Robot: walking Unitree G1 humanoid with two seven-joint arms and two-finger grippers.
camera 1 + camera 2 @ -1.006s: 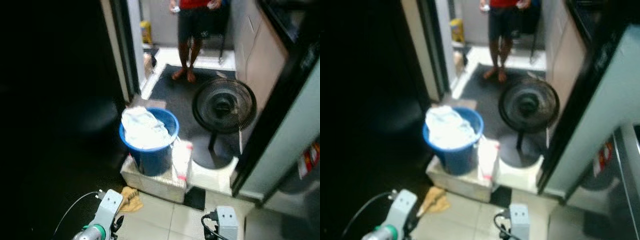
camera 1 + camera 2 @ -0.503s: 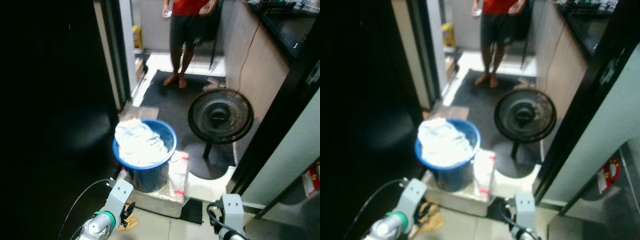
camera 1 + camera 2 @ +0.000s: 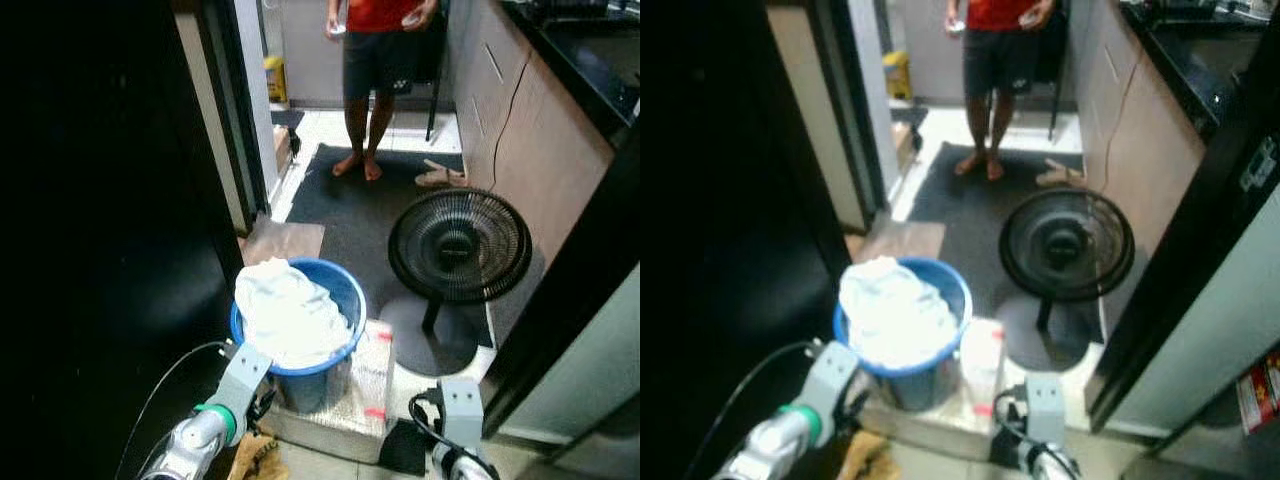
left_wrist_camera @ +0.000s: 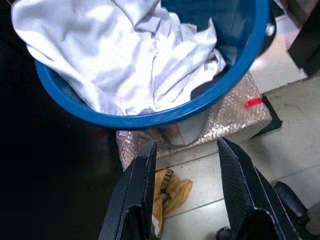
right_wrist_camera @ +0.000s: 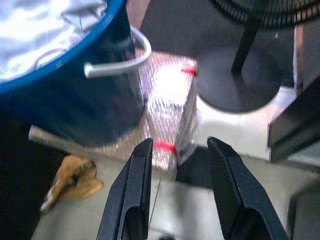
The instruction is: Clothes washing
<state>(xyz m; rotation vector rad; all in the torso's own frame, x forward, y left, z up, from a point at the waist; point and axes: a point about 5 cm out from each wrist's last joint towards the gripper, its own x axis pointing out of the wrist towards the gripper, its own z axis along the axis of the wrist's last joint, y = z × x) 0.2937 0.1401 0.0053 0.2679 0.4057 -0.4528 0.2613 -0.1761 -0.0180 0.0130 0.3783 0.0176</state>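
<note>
Left gripper (image 4: pixel 185 200) is hanging with jaws apart, nothing between them, aiming past the near rim of the bucket (image 4: pixel 150 120). Right gripper (image 5: pixel 175 192) is likewise spread and empty, looking at the bucket's flank, its metal handle (image 5: pixel 117 62) and the bubble-wrapped box (image 5: pixel 165 105) under it.

Key relation: the clothes (image 3: pixel 290 315) are sitting ahead of and above both sets of fingers, heaped in the bucket and spilling over the rim on the robot's left side. The bucket is standing upright on the box, so the opening is facing up, not toward the jaws. Judging from the head view, the left gripper is nearer: its wrist (image 3: pixel 240 375) is sitting just beside the bucket's near-left wall. The right wrist (image 3: pixel 458 405) is off to the right, past the box and near the fan (image 3: pixel 458 245) base.

The pile has no clear long axis: a crumpled mound, highest at the left rim. Likely approach: raise the left arm over the rim and come down on that hump.

A rag (image 4: pixel 170 187) is lying on the tile below the left fingers. A person (image 3: pixel 378 60) is standing well beyond, on the mat (image 3: pixel 350 215).
</note>
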